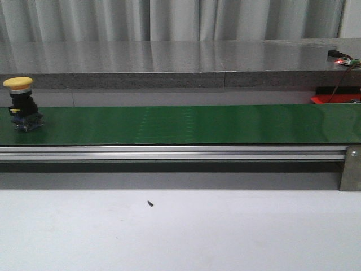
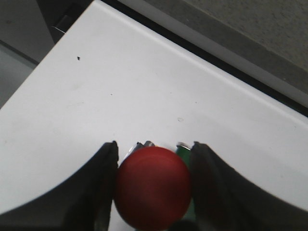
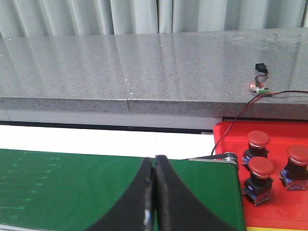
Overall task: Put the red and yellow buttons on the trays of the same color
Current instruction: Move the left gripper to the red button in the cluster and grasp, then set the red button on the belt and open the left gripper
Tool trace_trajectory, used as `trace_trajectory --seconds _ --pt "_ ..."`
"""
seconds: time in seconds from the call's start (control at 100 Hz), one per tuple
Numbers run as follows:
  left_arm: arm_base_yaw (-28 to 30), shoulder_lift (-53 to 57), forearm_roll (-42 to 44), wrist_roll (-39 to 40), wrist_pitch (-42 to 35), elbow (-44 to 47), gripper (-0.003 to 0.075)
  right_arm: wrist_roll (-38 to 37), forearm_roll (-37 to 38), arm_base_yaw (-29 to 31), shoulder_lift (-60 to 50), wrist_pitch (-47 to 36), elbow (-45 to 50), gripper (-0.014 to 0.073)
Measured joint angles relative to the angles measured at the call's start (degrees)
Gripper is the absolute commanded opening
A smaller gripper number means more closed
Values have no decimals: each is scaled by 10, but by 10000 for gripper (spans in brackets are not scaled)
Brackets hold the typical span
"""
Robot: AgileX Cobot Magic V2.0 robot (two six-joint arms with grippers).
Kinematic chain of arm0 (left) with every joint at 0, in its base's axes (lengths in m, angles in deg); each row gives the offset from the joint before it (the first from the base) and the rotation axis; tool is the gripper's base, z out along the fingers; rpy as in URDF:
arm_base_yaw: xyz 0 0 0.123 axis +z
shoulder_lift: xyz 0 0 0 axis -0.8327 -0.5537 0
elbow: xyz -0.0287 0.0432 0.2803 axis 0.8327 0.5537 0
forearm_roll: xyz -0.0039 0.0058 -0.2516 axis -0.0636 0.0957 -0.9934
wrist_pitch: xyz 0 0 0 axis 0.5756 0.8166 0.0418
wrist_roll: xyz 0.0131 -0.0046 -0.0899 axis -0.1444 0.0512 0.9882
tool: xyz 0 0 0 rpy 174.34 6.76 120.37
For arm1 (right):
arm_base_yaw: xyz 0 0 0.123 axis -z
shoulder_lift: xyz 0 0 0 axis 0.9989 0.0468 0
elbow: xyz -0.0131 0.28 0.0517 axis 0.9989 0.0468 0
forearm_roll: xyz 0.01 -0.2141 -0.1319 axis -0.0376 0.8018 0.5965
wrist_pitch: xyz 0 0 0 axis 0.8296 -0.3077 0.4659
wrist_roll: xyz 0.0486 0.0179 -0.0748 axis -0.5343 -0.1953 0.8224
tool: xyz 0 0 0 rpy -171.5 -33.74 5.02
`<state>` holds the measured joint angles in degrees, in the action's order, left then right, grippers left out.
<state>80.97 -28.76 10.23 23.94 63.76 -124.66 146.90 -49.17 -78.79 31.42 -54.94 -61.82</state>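
The left gripper (image 2: 153, 185) is clamping a red button (image 2: 153, 186) between its two dark fingers (image 2: 98, 187), which are pressing against the rounded cap from either side. The right gripper (image 3: 154, 192) is holding nothing, its two black fingers (image 3: 137, 199) meeting along their inner edges with no gap between them. In the front view neither arm is showing.

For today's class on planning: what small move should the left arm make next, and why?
Probably carry the red button toward the red tray: the left gripper is shut on it above the white table, and three red buttons already stand on that tray.
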Motion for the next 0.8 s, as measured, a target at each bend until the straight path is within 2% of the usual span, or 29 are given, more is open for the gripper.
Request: trace_trajectory --seconds 0.36,0.8 --pt "-49 82 -4 0 -51 161 190 0 0 0 0 0 0 -57" --pt "-67 70 -4 0 -111 224 190 0 0 0 0 0 0 -57"
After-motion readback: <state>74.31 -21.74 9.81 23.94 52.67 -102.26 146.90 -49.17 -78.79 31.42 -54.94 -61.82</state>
